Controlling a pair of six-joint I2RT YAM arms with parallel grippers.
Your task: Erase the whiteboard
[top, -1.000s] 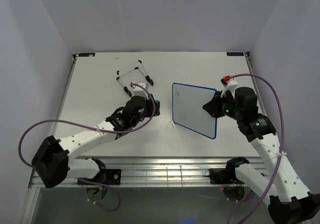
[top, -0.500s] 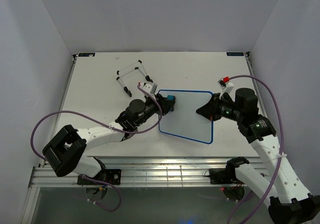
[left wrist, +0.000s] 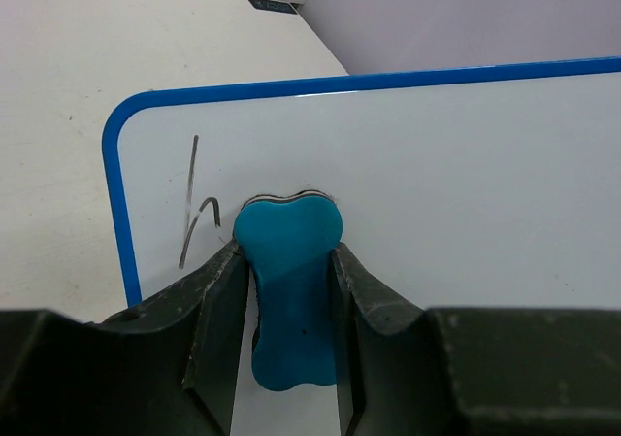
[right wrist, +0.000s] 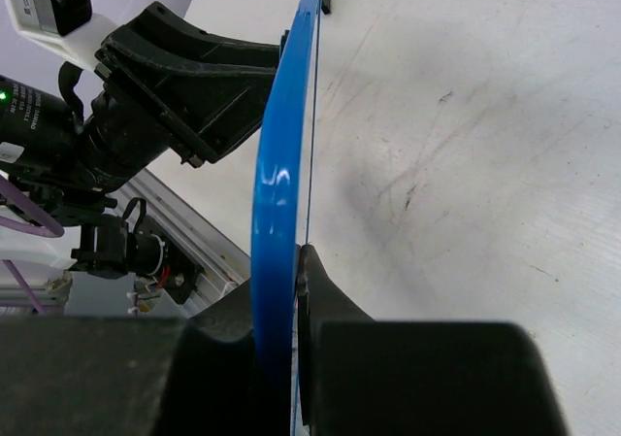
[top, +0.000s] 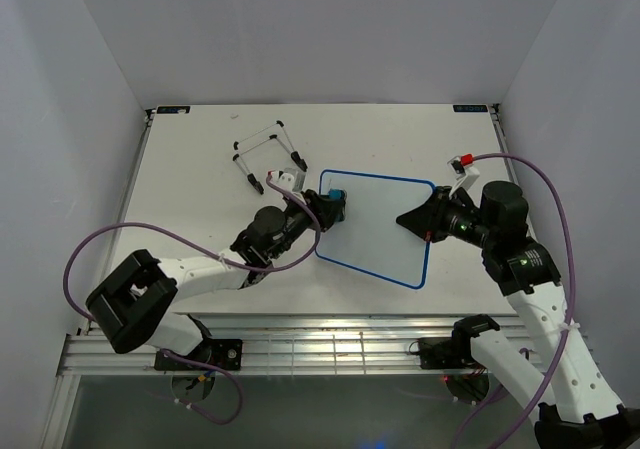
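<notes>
While the right gripper [top: 425, 222] is clamping the right-hand rim of the small flat white whiteboard with its thin blue rounded-corner frame [top: 375, 234], the board is hanging at a slant over the middle of the white bench [top: 190, 189], a little toward the right edge. Whether its lower rim is touching the bench is not clear.

The left gripper [left wrist: 289, 261] is squeezing a small blue bone-shaped eraser [left wrist: 288, 290] between its two black fingers. The eraser's rounded head is pressing against the board's face near the frame corner that is pointing toward the far left of the bench. Just beside the eraser, on its left in the left wrist view, a few thin black pen strokes [left wrist: 194, 203] are showing on the white surface. The rest of the face seen there is showing plain white.

A thin wire stand with black feet [top: 268, 154] is lying apart from the board, toward the far left corner of the bench.
</notes>
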